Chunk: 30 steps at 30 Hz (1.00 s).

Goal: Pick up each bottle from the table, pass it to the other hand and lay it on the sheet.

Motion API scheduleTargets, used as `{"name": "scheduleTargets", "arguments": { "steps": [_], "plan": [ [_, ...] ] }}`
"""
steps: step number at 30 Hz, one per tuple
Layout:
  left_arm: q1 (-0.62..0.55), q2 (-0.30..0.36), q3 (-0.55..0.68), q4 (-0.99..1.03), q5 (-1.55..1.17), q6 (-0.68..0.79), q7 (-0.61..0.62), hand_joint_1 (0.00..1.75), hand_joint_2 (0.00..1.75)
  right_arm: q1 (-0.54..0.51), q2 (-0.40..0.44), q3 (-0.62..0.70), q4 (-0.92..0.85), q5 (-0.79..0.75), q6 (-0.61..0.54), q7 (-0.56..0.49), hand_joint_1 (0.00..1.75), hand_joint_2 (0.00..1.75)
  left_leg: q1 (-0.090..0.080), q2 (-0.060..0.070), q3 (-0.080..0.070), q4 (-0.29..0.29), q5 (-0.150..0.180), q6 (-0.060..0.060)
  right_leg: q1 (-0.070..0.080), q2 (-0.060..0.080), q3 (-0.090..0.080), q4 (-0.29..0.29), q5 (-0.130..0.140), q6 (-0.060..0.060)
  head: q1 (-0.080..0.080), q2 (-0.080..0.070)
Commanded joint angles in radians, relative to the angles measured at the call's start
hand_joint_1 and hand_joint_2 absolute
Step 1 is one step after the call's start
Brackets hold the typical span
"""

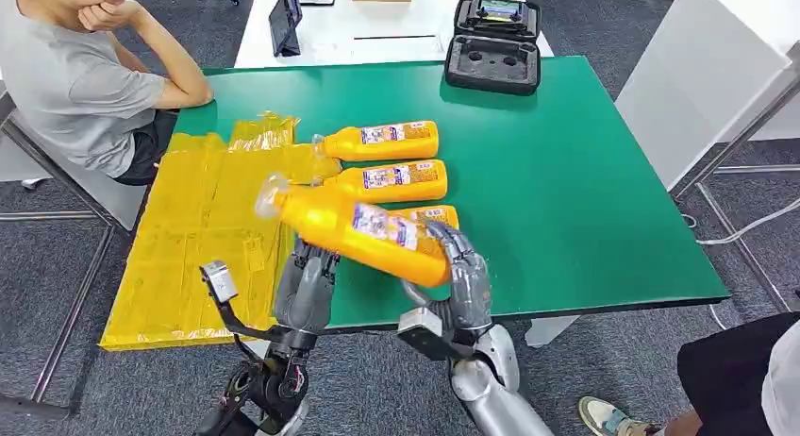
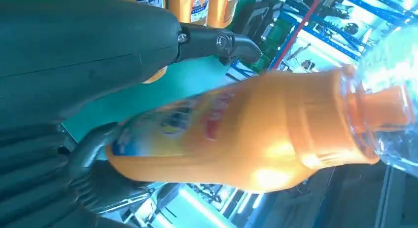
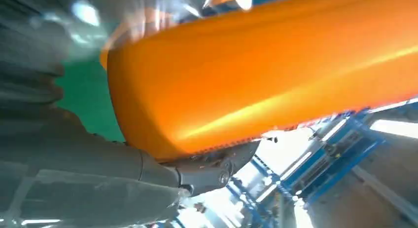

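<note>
A green table top (image 1: pixel 585 191) is seen on grey carpet, with a crumpled yellow plastic sheet (image 1: pixel 198 238) laid over its left part and a seated person (image 1: pixel 75 77) beside it. Three orange plastic bottles (image 1: pixel 391 142) are lying on the green surface. A fourth orange bottle with a clear cap (image 1: pixel 354 230) is held tilted above the near edge, its base gripped by the right hand (image 1: pixel 462 266). The left hand (image 1: pixel 307 290) is raised under its neck end; contact cannot be told.

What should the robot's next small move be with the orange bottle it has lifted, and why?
Probably bring the open left hand and the lifted bottle together. The right hand grips its base end, and the cap end is tilted up over the left hand beside the yellow sheet, but the bottle is not yet seated in the left hand. Three more bottles lie on the green table.
</note>
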Motion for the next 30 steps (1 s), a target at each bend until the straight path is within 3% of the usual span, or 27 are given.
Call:
{"name": "scheduleTargets", "arguments": {
  "steps": [1, 6, 7, 30],
  "plan": [
    [-0.032, 0.029, -0.041, 0.032, 0.001, -0.012, 0.013, 0.0, 0.0, -0.042, 0.0, 0.04, 0.061, -0.118, 0.001, 0.0, 1.75, 1.75, 0.0, 0.001, 0.004, -0.001, -0.001, -0.001, 0.0, 0.0, 0.004, -0.001, -0.001, 0.0, 0.0, 0.0],
    [-0.031, 0.02, -0.052, 0.038, 0.019, -0.039, 0.023, 0.0, 0.0, -0.048, -0.009, 0.06, 0.033, -0.251, 0.055, 0.0, 1.75, 1.75, 0.0, 0.001, 0.003, -0.001, -0.001, 0.0, 0.0, 0.0, 0.003, -0.001, -0.001, 0.0, 0.0, 0.0],
    [-0.031, 0.017, -0.057, 0.039, 0.023, -0.045, 0.031, 0.0, 1.75, -0.049, -0.011, 0.063, 0.03, -0.264, 0.066, 0.0, 1.75, 1.75, -0.001, 0.001, 0.005, -0.001, -0.001, 0.0, 0.0, 0.0, 0.004, -0.001, -0.001, 0.0, 0.0, 0.0],
    [-0.095, -0.031, -0.107, 0.107, -0.057, 0.031, 0.032, 0.0, 1.75, -0.134, 0.01, 0.177, 0.11, -0.27, 0.071, 0.0, 1.75, 1.75, 0.0, 0.001, 0.005, -0.001, -0.001, 0.0, 0.0, -0.001, 0.005, -0.001, -0.001, 0.0, 0.0, 0.0]
  ]
}}
